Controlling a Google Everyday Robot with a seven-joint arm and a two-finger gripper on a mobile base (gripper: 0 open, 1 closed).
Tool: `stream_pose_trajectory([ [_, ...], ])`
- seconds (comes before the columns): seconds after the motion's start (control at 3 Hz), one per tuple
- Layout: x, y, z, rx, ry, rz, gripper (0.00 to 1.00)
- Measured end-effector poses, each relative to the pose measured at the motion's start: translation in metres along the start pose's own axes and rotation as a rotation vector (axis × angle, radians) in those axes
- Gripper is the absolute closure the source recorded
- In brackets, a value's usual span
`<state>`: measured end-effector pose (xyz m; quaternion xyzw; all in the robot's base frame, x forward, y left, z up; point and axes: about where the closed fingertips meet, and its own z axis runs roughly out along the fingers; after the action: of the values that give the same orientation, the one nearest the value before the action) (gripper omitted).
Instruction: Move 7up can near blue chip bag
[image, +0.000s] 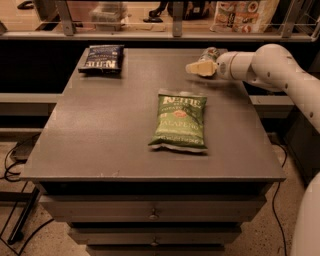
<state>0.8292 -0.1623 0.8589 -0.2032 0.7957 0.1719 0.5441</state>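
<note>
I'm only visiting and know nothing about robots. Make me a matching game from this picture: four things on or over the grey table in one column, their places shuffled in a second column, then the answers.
Things
1. small dark blue crinkly chip bag
2. larger green jalapeno chip bag
3. small silver-and-green 7up can
4. cream two-finger gripper

Places
A. lying flat in the middle of the grey table
B. on the end of the white arm reaching in from the right
C. far left corner of the table
D. far right part of the table, just behind the gripper

Pairs: 1-C, 2-A, 3-D, 4-B
</note>
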Motion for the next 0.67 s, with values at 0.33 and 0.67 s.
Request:
stream_pose_trajectory([
  [0.33, 0.003, -0.0015, 0.0109, -0.001, 0.008, 0.001, 0.28],
  [0.67, 0.0004, 0.0012, 0.0188, -0.003, 0.018, -0.019, 0.59],
])
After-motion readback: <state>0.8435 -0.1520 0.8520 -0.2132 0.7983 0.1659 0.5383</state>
